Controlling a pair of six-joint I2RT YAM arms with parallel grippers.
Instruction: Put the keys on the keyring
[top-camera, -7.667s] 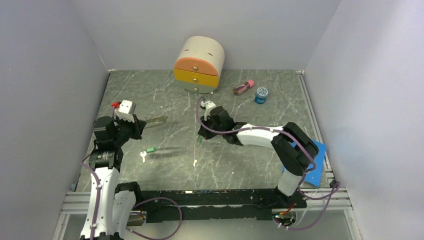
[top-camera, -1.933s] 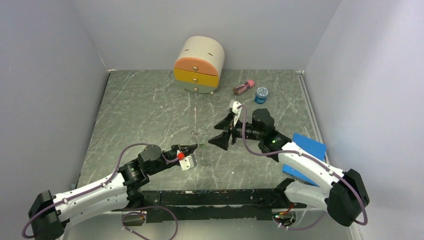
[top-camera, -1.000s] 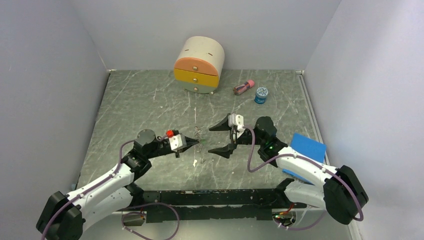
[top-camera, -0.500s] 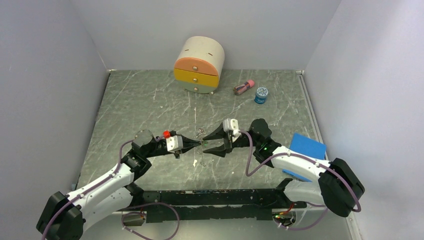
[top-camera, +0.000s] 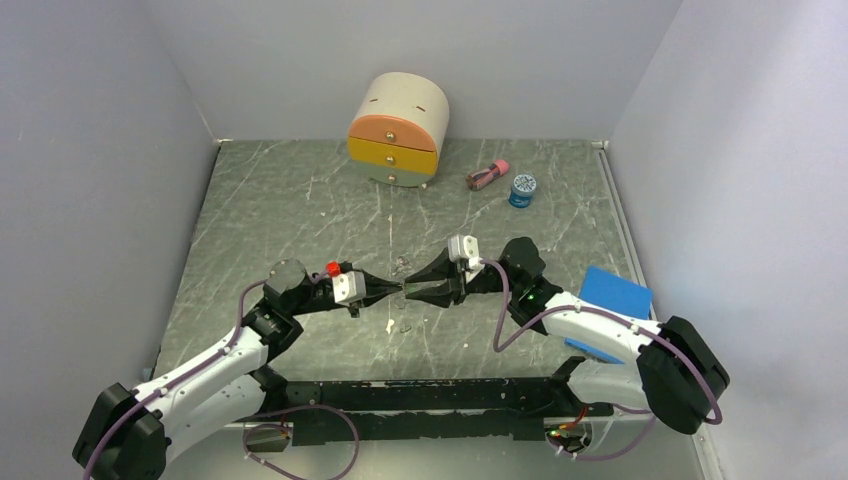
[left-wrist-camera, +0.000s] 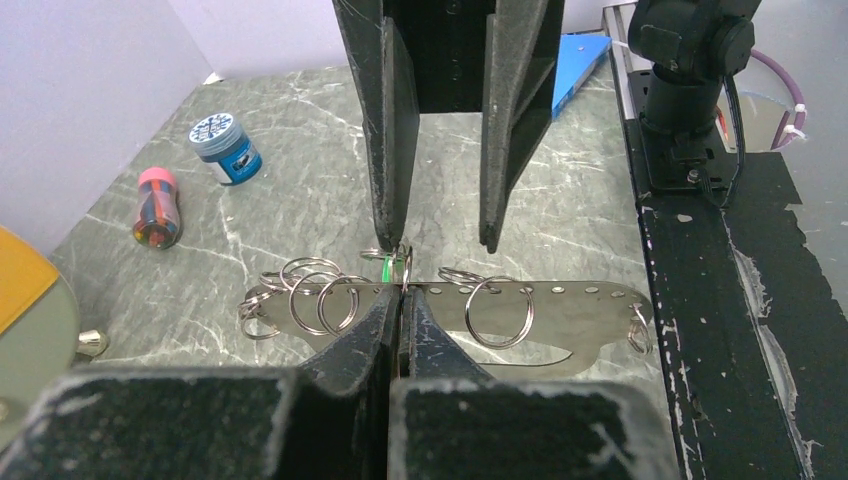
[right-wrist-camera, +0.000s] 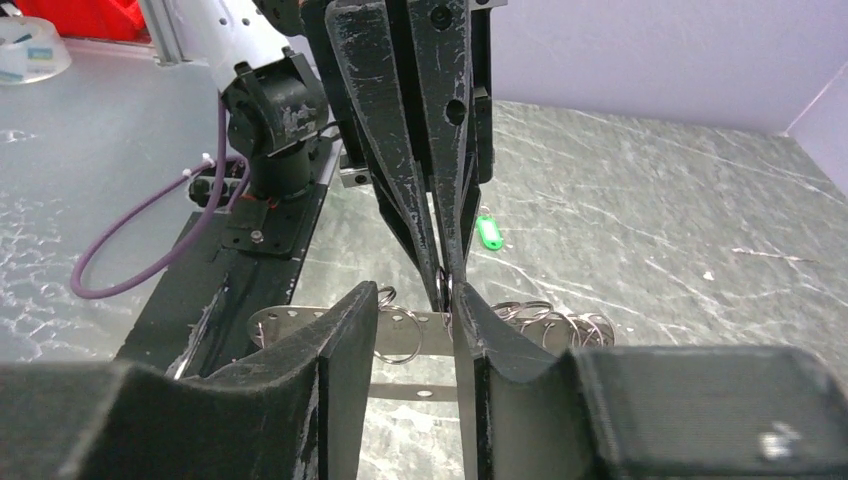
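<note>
- since the earlier frame the right hand has narrowed toward the left hand, centre frame.
- left hand pinches a metal ring on the steel plate; right jaws part-open; it should close gently.

A dark marbled table carries a round drawer box, pink tube and blue jar near its far edge.
</note>
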